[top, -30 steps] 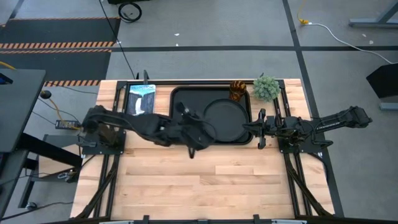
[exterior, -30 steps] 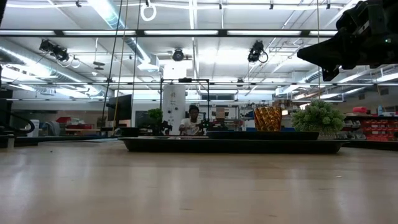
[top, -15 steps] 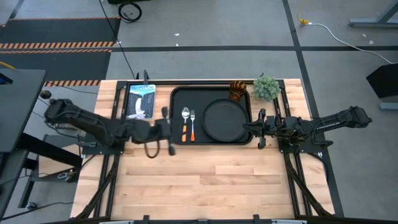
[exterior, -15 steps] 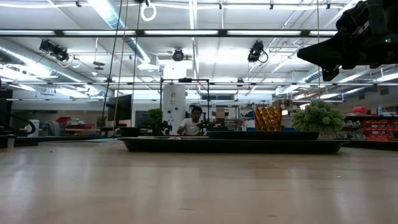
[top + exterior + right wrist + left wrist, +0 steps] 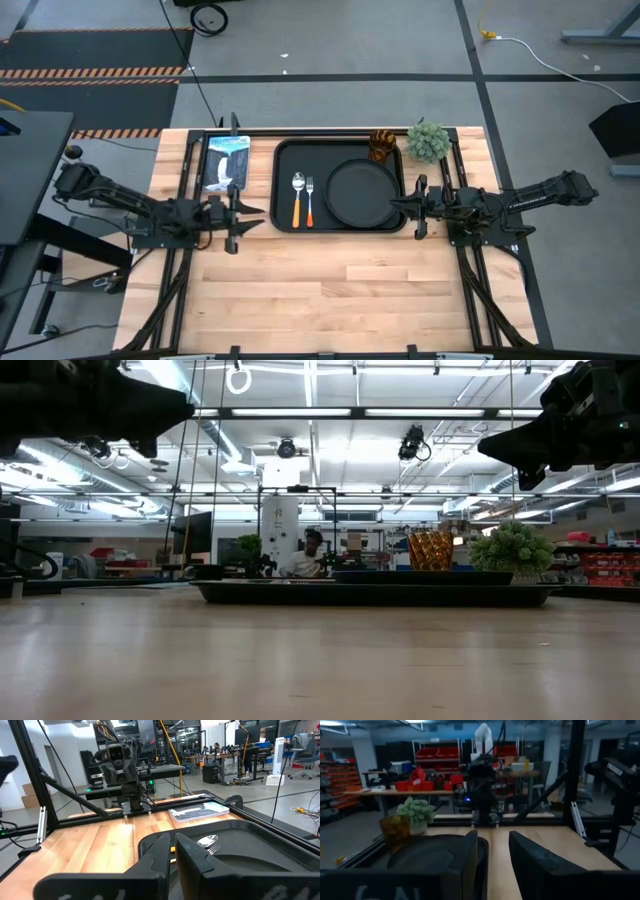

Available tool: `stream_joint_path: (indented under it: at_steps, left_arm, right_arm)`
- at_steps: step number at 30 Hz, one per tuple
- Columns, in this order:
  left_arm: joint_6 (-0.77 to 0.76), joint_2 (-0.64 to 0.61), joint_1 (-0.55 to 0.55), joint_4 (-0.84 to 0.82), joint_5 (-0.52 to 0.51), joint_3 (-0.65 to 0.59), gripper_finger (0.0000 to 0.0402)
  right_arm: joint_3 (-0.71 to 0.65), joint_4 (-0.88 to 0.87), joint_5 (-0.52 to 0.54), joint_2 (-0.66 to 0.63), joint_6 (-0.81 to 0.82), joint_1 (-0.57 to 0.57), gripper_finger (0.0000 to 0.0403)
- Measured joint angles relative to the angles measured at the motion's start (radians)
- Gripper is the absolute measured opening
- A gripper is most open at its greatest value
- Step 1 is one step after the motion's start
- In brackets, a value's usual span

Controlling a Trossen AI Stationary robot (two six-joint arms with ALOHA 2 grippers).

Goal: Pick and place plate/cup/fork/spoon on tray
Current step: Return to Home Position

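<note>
Black tray [image 5: 342,187] lying lengthwise across the bench [image 5: 330,290] from above, carrying spoon [image 5: 297,197] and fork [image 5: 309,199] side by side, orange handles pointing toward the near edge, plate [image 5: 361,192] beside them, cup [image 5: 382,145] at the far rim, left end effector [image 5: 236,211] hovering slightly parted and empty beside the tray, right end effector [image 5: 414,207] waiting narrowly parted, empty, low view showing cup [image 5: 431,550] standing upright.

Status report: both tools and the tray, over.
Left tool open, empty, left of tray. Right tool at tray's right edge, empty. Plate, spoon, fork on tray; cup at far-right corner.

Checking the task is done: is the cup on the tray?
Yes. The cup stands upright inside the tray, at its far right corner, beside the plate.
</note>
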Motion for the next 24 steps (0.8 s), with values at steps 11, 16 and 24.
stream_joint_path:
  at_steps: [11,16,24]
  left_arm:
    - [-0.049,-0.305,0.094,-0.240,0.110,-0.071,0.0121]
    - [-0.118,-0.413,0.153,-0.425,0.121,-0.071,0.0121]
    - [-0.158,-0.562,0.228,-0.641,0.191,-0.071,0.0121]
  right_arm:
    - [0.000,0.000,0.000,0.000,0.000,0.000,0.0034]
    - [0.000,0.000,0.000,0.000,0.000,0.000,0.0034]
    - [0.000,0.000,0.000,0.000,0.000,0.000,0.0034]
